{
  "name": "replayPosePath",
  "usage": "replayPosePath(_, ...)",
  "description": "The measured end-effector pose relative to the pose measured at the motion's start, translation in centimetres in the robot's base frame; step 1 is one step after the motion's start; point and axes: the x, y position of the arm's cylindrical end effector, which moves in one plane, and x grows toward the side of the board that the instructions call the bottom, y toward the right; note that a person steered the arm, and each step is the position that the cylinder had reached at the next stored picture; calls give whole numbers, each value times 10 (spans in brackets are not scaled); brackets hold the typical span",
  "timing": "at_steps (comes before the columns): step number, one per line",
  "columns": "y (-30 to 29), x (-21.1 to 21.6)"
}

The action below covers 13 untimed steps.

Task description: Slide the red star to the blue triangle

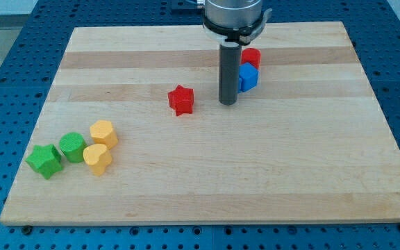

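The red star (181, 100) lies near the middle of the wooden board (207, 173). My tip (228, 103) rests on the board a little to the star's right, apart from it. A blue block (248, 77) sits just right of the rod, partly hidden by it; its shape is unclear. A red block (251, 57) sits just above the blue one, toward the view's top.
At the view's lower left are a green star (44, 161), a green block (71, 147), a yellow block (103, 132) and a yellow heart-like block (97, 159). The board lies on a blue perforated table (5, 83).
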Motion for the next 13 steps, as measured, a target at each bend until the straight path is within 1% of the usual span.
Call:
replayPosePath(4, 6, 0)
replayPosePath(5, -5, 29)
replayPosePath(6, -37, 52)
replayPosePath(7, -53, 52)
replayPosePath(9, -55, 53)
replayPosePath(10, -58, 62)
replayPosePath(11, -98, 65)
replayPosePath(12, -107, 55)
replayPosePath(13, -107, 25)
